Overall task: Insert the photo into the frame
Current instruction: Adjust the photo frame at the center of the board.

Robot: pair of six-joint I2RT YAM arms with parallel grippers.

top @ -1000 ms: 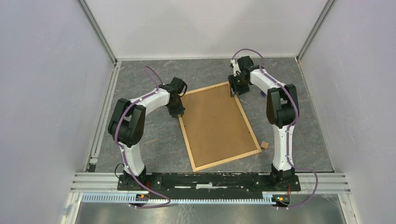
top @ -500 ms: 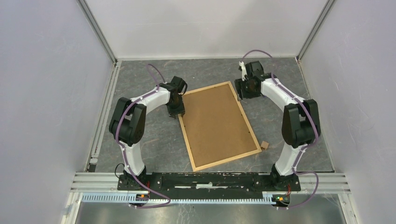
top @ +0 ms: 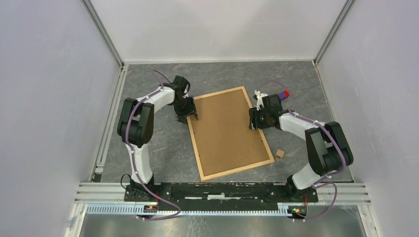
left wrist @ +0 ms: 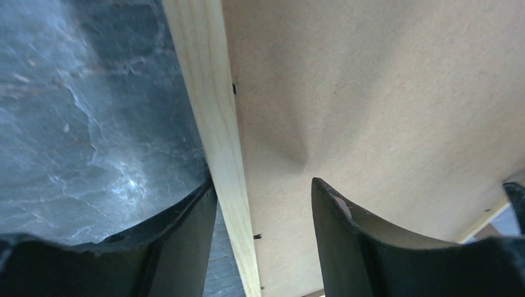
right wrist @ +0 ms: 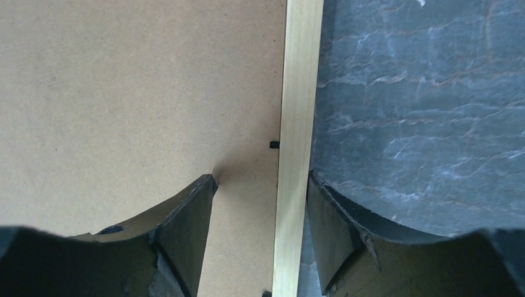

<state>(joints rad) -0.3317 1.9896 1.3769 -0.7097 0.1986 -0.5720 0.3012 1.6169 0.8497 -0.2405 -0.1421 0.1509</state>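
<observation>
The frame (top: 228, 132) lies back side up in the middle of the table, a brown fibreboard panel edged with thin light wood strips. The photo is not in view. My left gripper (top: 189, 114) is open at the frame's far left edge. In the left wrist view (left wrist: 263, 182) its fingers straddle the wood strip (left wrist: 213, 124), one on the table side, one over the panel. My right gripper (top: 253, 120) is open at the middle of the right edge. In the right wrist view (right wrist: 260, 177) it straddles the strip (right wrist: 297, 124) the same way.
A small wooden block (top: 280, 153) lies on the dark stone-patterned table (top: 163, 148) by the frame's near right corner. A small red and blue object (top: 283, 95) sits behind the right gripper. White walls close in the left, right and far sides.
My right gripper has moved from the frame's far right corner down along the right edge to its middle. My left gripper has shifted slightly along the left edge. The frame has barely moved.
</observation>
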